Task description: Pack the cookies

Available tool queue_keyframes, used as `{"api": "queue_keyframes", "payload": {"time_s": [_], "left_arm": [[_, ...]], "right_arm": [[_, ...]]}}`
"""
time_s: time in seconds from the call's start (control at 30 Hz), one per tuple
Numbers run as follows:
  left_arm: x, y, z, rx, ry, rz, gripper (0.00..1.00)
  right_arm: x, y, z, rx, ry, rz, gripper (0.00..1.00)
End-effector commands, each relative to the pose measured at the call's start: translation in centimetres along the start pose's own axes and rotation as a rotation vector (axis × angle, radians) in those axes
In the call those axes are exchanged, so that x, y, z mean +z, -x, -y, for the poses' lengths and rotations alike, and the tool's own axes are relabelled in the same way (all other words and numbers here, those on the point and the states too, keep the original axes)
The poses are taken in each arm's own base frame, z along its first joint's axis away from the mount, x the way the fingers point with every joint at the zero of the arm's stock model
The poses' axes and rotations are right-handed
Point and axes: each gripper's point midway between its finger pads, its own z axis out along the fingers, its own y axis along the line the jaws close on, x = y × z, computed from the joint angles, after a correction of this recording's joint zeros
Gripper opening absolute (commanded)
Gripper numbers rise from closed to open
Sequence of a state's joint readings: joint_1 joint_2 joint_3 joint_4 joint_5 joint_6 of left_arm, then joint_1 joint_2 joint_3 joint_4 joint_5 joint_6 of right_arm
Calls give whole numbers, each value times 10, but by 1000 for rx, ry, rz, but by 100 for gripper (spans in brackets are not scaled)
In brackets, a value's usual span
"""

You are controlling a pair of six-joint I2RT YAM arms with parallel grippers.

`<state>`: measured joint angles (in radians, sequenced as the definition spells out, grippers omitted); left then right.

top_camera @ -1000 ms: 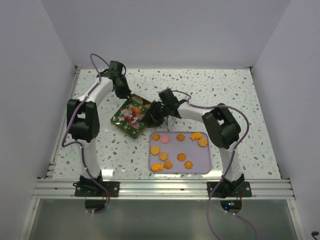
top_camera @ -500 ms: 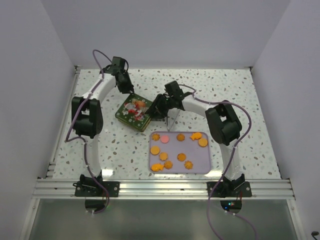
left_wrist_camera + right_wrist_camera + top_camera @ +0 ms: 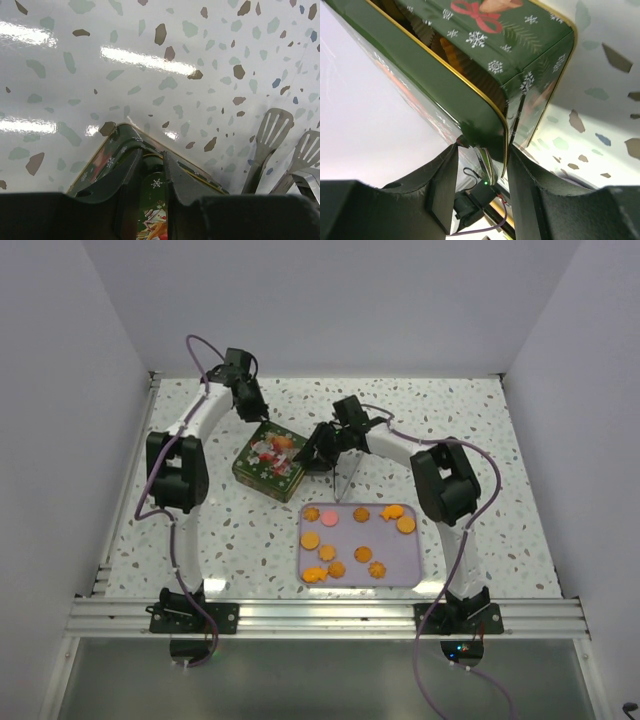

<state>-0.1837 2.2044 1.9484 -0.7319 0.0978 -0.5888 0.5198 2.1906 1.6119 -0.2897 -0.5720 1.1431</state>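
The cookies [image 3: 363, 554], on the tray [image 3: 420, 565] near the tin [image 3: 262, 465], look light, thin and brittle, best pinched gently across their edges; left and right jaws each clamp narrowly on the tin's rim.

green tin [image 3: 540, 45] cut off at top edge, interior mostly hidden, slotted tongs [image 3: 270, 137] handles cropped
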Motion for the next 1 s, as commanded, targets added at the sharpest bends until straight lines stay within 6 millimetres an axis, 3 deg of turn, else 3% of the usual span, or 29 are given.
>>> {"api": "queue_keyframes", "payload": {"time_s": [0.0, 0.53, 0.67, 0.8, 0.97], "left_arm": [[-6, -35, 18, -18, -29, -145, 27], [8, -35, 7, -31, 2, -163, 33], [2, -23, 2, -51, 0, -140, 36], [-11, -4, 1, -65, -17, -99, 51], [-27, 15, -4, -79, -23, -54, 55]], "right_arm": [[-9, 36, -42, -53, 117, 109, 45], [-3, 35, -37, -41, 105, 90, 60], [-1, 38, -38, -34, 106, 93, 60], [3, 40, -37, -31, 105, 94, 59], [4, 39, -30, -24, 92, 93, 59]]}}
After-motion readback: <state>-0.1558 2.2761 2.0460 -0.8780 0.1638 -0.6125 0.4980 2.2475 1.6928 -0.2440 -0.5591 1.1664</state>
